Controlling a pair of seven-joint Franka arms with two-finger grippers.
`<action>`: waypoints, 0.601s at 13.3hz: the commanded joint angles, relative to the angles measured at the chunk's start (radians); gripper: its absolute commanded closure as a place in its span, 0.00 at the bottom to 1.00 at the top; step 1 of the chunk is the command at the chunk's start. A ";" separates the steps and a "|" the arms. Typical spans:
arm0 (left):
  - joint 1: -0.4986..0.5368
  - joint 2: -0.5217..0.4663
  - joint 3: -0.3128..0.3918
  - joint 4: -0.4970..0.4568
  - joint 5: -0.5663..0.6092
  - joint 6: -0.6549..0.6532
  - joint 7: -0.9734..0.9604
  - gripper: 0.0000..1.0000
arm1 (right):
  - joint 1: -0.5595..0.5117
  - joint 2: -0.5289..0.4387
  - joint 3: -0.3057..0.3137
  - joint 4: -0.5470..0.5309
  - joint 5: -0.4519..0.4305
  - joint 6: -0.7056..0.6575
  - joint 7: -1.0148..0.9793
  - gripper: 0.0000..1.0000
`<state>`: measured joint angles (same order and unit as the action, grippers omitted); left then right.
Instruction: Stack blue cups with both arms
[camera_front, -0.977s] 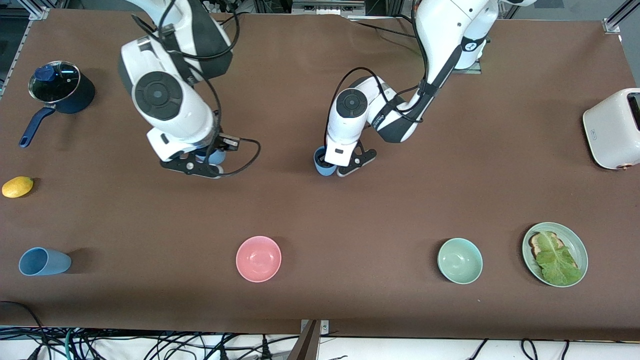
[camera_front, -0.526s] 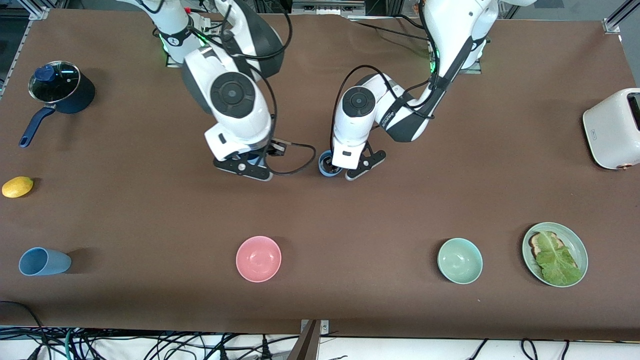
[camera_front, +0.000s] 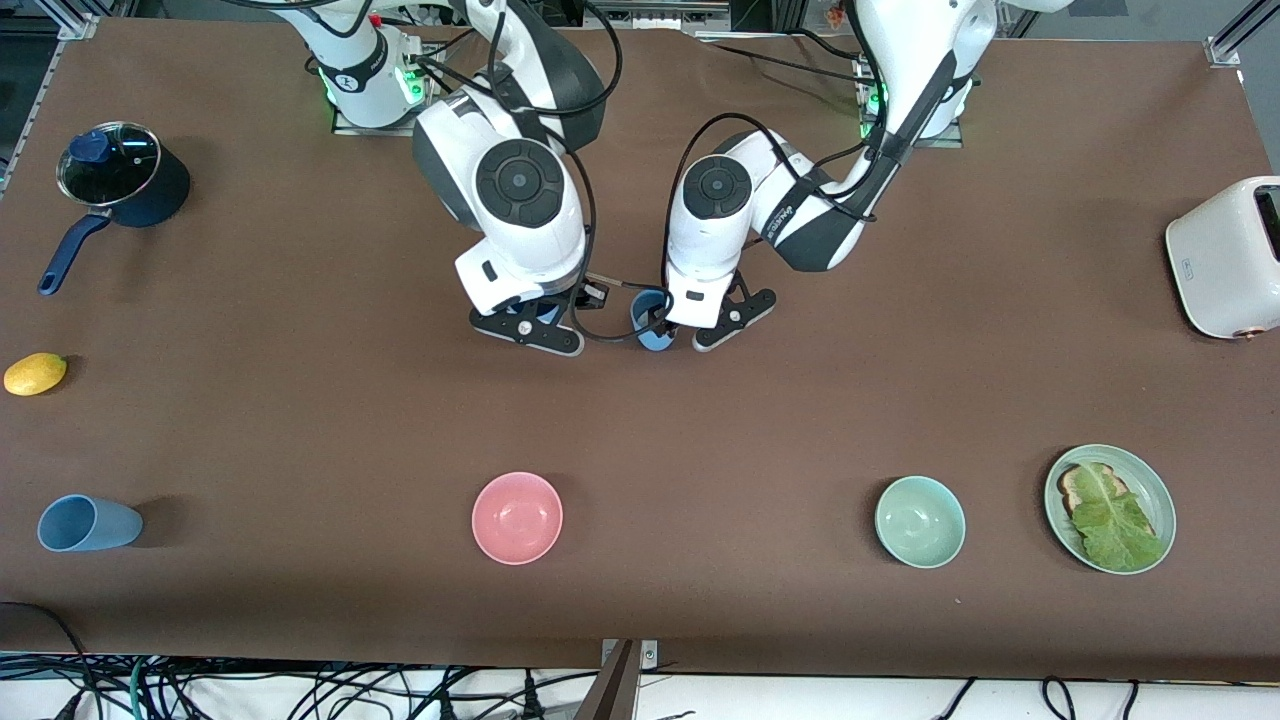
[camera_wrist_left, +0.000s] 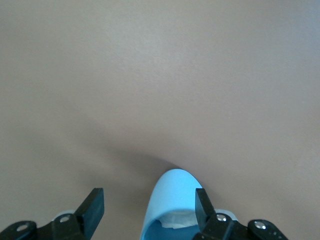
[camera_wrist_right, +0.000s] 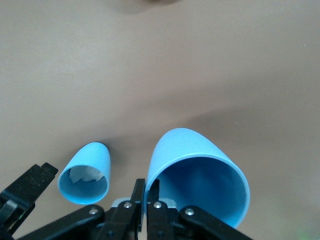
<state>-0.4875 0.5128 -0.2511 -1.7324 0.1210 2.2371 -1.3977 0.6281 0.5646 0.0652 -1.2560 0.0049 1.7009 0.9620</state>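
Note:
A blue cup (camera_front: 652, 328) with crumpled paper inside stands upright mid-table; it also shows in the left wrist view (camera_wrist_left: 172, 197) and the right wrist view (camera_wrist_right: 85, 175). My left gripper (camera_front: 682, 325) (camera_wrist_left: 147, 202) is open and raised above it. My right gripper (camera_front: 535, 320) (camera_wrist_right: 148, 189) is shut on the rim of a second blue cup (camera_wrist_right: 200, 177), held well above the table beside the standing cup; in the front view my hand hides that cup. A third blue cup (camera_front: 88, 523) lies on its side near the right arm's end, close to the front camera.
A navy pot with a glass lid (camera_front: 122, 175) and a lemon (camera_front: 35, 373) sit at the right arm's end. A pink bowl (camera_front: 517, 517), a green bowl (camera_front: 920, 521) and a plate (camera_front: 1162, 492) with toast and lettuce lie nearer the camera. A white toaster (camera_front: 1225, 255) stands at the left arm's end.
My right arm has carried its cup toward the left arm's end, up beside the standing cup. The left hand has opened and risen a little from that cup.

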 joint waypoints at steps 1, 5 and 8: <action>0.085 -0.095 0.000 -0.007 0.020 -0.120 0.147 0.18 | 0.025 0.020 -0.005 0.041 0.010 -0.006 0.037 1.00; 0.237 -0.204 0.000 -0.004 -0.033 -0.260 0.444 0.17 | 0.054 0.023 -0.005 0.056 0.010 0.029 0.069 1.00; 0.326 -0.244 0.000 0.031 -0.043 -0.356 0.607 0.16 | 0.085 0.034 -0.005 0.064 0.010 0.106 0.109 1.00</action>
<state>-0.2027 0.2964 -0.2448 -1.7166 0.1073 1.9418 -0.8958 0.6876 0.5696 0.0654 -1.2427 0.0069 1.7847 1.0409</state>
